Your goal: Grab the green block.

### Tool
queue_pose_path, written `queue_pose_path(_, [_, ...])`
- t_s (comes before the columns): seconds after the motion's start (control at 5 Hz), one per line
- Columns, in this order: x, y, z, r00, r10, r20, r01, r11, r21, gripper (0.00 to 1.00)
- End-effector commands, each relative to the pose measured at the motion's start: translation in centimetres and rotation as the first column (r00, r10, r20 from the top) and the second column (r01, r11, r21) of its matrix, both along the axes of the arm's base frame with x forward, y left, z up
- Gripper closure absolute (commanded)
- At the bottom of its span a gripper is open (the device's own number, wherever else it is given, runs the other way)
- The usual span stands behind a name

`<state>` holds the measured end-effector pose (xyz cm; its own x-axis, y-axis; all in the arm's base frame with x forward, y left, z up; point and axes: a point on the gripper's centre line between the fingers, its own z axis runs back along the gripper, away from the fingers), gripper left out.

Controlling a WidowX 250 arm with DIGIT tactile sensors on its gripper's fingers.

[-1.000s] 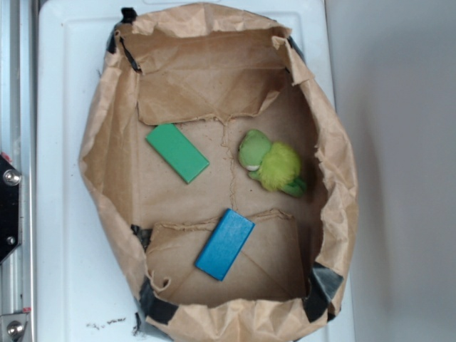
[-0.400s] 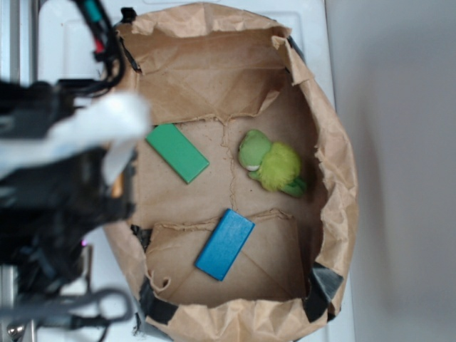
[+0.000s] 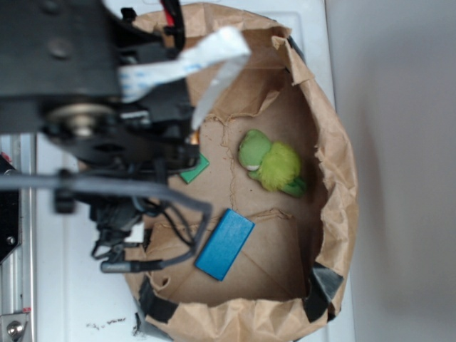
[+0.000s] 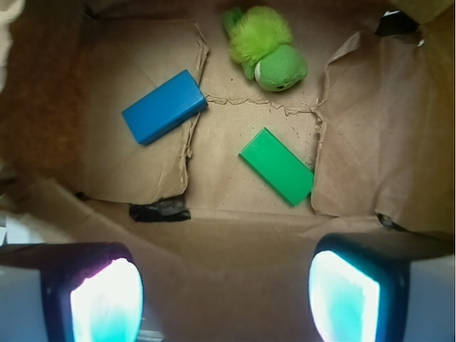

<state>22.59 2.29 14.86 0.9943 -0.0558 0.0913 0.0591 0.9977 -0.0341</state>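
Observation:
The green block [image 4: 277,165] lies flat on the brown paper floor of the bag, in the middle of the wrist view. In the exterior view only its corner [image 3: 196,169] shows from under the arm. My gripper [image 4: 226,296] is open and empty, high above the bag's near wall, short of the block. Its two fingertips [image 4: 107,299] glow cyan at the bottom of the wrist view. In the exterior view the arm's black body hides the jaws.
A blue block [image 4: 164,106] [image 3: 224,244] lies left of the green one. A fuzzy yellow-green plush toy [image 4: 266,44] [image 3: 271,163] lies beyond it. The crumpled paper bag walls [image 3: 335,164] ring everything, on a white surface [image 3: 64,299].
The arm has swung in from the left over the bag and now covers most of the green block in the exterior view. The blocks and the toy have not moved.

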Motion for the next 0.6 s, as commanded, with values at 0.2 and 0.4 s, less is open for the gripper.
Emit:
queue_pose_path(0.2, [1.06, 2.12, 0.06, 0.994, 0.105, -0.002, -0.105, 0.994, 0.028, 0.0])
queue_pose_path(0.4, [1.06, 2.12, 0.06, 0.994, 0.105, -0.002, -0.105, 0.994, 0.028, 0.0])
